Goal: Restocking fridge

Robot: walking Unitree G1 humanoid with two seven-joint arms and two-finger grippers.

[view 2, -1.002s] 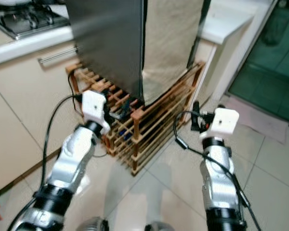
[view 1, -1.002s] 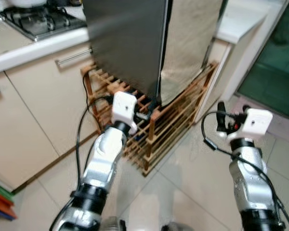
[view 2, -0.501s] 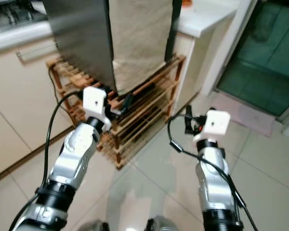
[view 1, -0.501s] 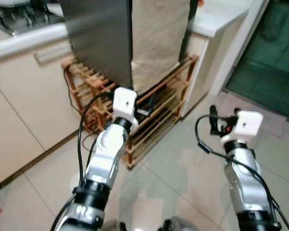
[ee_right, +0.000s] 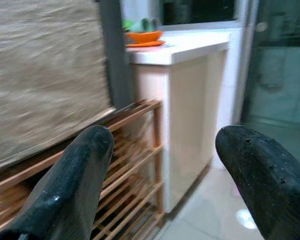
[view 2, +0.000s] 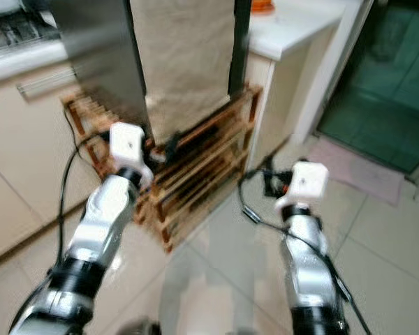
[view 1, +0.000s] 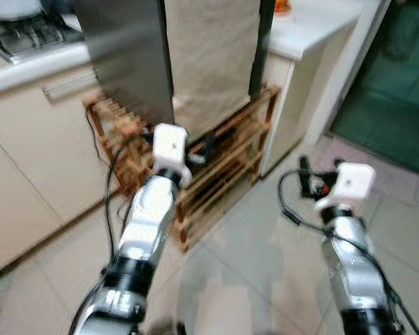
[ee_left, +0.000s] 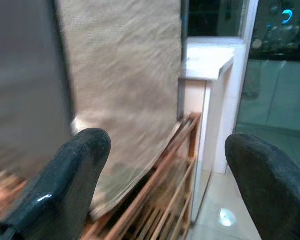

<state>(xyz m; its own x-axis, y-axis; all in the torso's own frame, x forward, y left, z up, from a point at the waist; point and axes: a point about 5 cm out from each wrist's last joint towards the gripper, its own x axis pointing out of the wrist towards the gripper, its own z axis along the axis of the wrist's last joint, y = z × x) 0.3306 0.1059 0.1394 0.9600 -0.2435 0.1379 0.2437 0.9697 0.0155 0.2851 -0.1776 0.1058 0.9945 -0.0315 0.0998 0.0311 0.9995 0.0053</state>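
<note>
The fridge [view 1: 126, 63] stands before me on a low wooden slatted rack [view 1: 227, 167]. Its side is dark grey steel, and a beige woven cloth [view 1: 209, 56] hangs down its front. My left gripper [ee_left: 170, 150] is held up near the rack's corner, open and empty, pointing at the cloth and rack. My right gripper [ee_right: 165, 145] is raised over the floor to the right of the rack. It is also open and empty, and faces the rack's end and a white counter. The picture is slightly blurred.
Cream cabinets [view 1: 49, 139] with bar handles and a gas hob [view 1: 28, 35] run along the left. A white counter [view 1: 314, 28] with an orange bowl [ee_right: 142, 36] stands right of the fridge. A dark glass door [view 1: 394, 84] lies at far right. Pale tiled floor [view 1: 251, 251] lies ahead.
The whole view has shifted, so the fridge and rack now sit further left and the counter beyond shows more. Both arms keep their raised pose, grippers still open.
</note>
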